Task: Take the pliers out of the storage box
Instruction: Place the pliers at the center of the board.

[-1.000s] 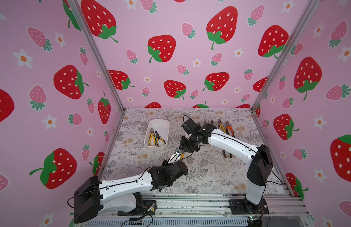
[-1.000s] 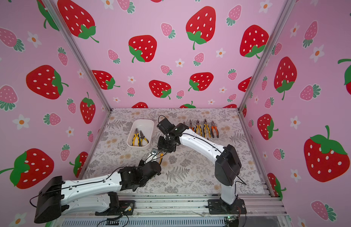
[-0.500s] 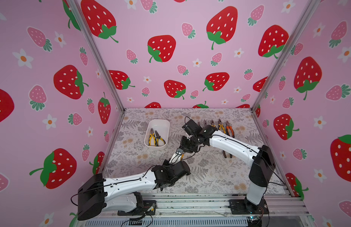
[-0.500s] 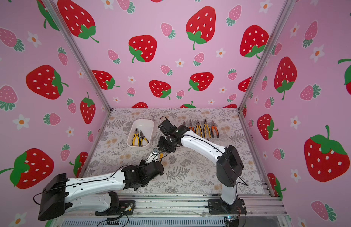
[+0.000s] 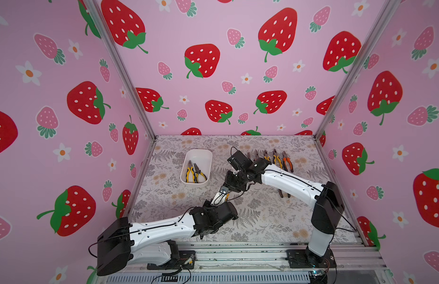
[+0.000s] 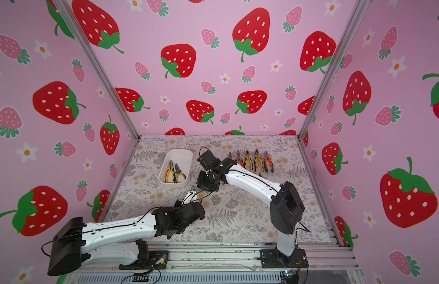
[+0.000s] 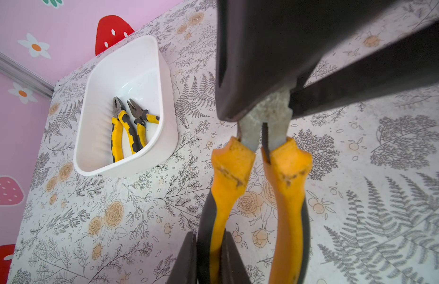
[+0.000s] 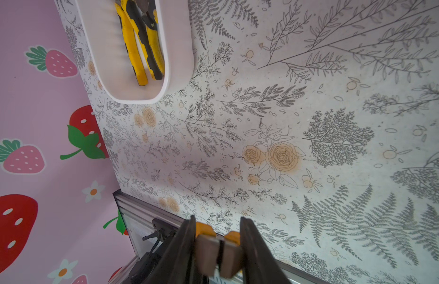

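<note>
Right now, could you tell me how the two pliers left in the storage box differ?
The blunt-nosed pliers have a square tip; the pointed pliers taper to a point. The pointed pliers' handles splay wider than the blunt-nosed pliers'. Both have yellow-and-black handles and lie in the storage box.

Twin arms in white shells with black joints.

The left arm (image 5: pixel 162 228) and the right arm (image 5: pixel 294 183) share one build. Each has smooth white link covers dotted with small dark screw holes, and boxy black housings at shoulder and elbow. A thin black cable (image 5: pixel 284 175) runs along each shell and loops free at the joints. Black base plates (image 5: pixel 309 261) sit on a grey slotted rail (image 5: pixel 238 255) at the surface's near edge. The wrists are black blocks, and the left tool (image 7: pixel 209 260) and right tool (image 8: pixel 218 246) end in flat, dark, tapering fingers (image 8: pixel 252 255).
</note>
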Robot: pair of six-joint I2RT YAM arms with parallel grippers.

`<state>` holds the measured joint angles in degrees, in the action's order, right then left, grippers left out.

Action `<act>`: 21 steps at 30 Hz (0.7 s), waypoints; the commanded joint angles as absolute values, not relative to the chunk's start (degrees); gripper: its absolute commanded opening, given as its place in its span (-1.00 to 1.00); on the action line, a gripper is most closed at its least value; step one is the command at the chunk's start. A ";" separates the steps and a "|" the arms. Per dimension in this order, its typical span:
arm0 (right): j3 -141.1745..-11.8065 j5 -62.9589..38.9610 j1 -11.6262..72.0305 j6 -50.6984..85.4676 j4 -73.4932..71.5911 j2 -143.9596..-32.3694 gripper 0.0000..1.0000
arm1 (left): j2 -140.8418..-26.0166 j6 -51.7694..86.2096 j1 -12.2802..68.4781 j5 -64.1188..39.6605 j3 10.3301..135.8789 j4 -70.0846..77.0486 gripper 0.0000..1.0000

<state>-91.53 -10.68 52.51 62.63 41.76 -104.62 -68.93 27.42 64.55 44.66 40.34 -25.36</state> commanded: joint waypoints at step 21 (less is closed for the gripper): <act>-88.69 0.01 45.65 52.81 49.53 -100.18 -1.00 | -67.42 26.98 64.34 47.49 42.81 -20.74 -0.11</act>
